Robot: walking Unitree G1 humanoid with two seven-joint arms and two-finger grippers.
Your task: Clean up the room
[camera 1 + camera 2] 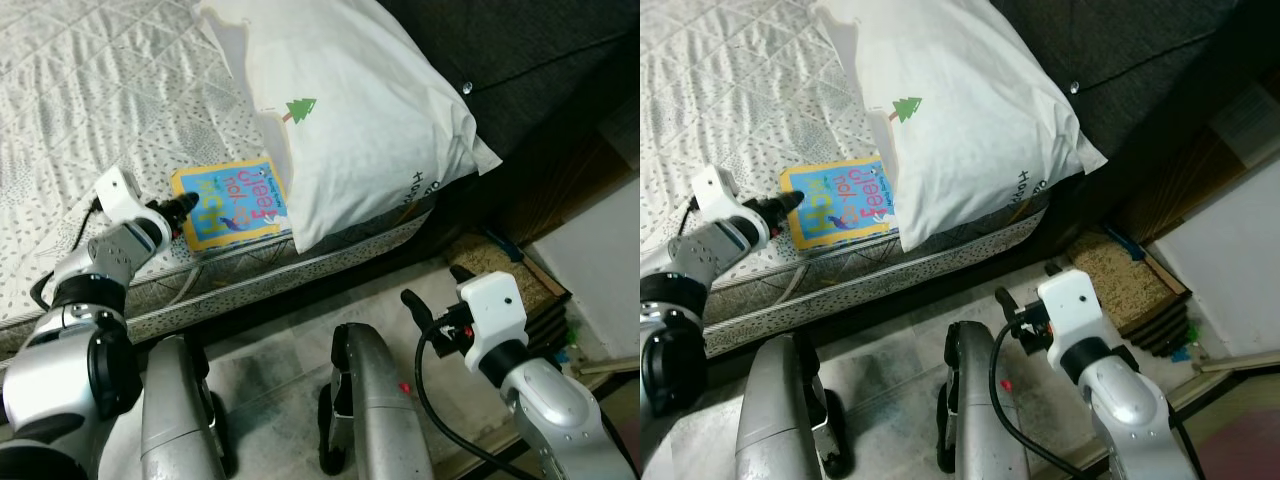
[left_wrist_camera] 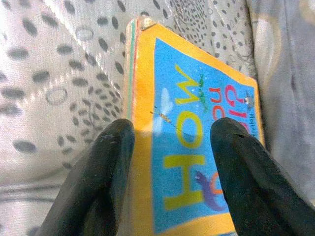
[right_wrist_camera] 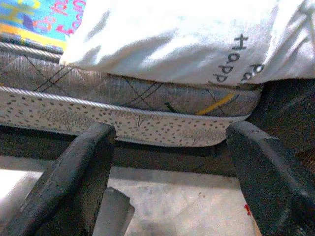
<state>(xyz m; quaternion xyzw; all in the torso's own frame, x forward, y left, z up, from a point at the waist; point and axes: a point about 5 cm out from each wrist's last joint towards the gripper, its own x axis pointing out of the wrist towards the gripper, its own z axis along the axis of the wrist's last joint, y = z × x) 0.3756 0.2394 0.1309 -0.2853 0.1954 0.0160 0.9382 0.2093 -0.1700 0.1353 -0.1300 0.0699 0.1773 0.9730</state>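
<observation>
We see a quilted, speckled mattress [image 1: 90, 90] with a blue-and-yellow book [image 1: 230, 204] near its edge, partly tucked under a white pillow [image 1: 350, 110]. Our left gripper [image 2: 170, 147] straddles the book's corner, fingers spread; our right gripper [image 3: 170, 162] hangs wide open above the grey floor [image 1: 270, 330].

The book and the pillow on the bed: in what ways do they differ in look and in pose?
The book is small, flat and brightly coloured, blue with a yellow border; the pillow is large, puffy and white with a small green tree print. The book lies flat near the mattress edge, partly tucked under the pillow, which overhangs that edge. The left gripper, open, straddles the book's corner; the pillow is untouched. Both rest on the bed.
</observation>
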